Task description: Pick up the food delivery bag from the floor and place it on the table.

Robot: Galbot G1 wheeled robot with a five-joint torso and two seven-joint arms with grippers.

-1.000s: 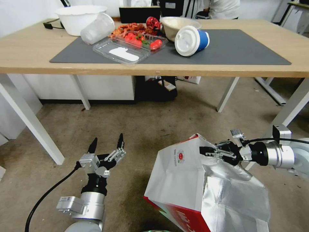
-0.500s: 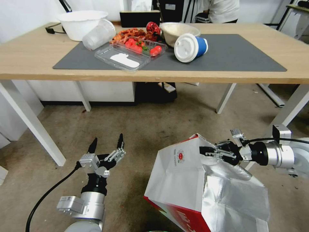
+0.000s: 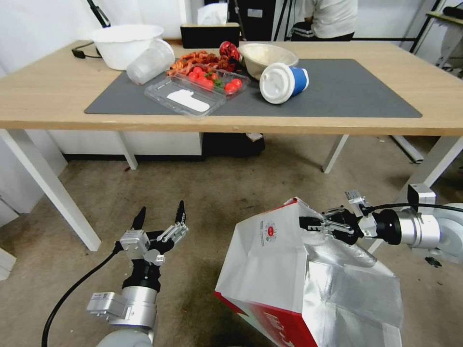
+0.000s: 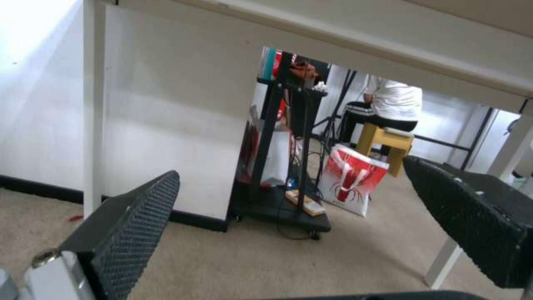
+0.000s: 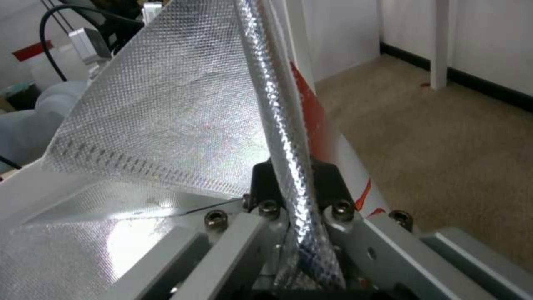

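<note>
Low on the right, near the robot, the food delivery bag [image 3: 284,270] is held by its upper rim, tilted, with its white face toward the left and its foil side toward the right. The right pincer [image 3: 308,224] is pressed together on a fold of the foil rim [image 5: 277,125], as the right wrist view makes plain; such a grip at the top edge seems chosen so that the bag hangs below and can be carried upward. Whether its base touches the floor [image 3: 231,188] cannot be told. To the left, the left pincer [image 3: 159,214] is kept spread and empty, pointing away, apparently idle. Farther off stands the worktop [image 3: 43,91], where the grey mat [image 3: 357,91] offers free room on its right, beyond the tipped blue cup [image 3: 284,83].
</note>
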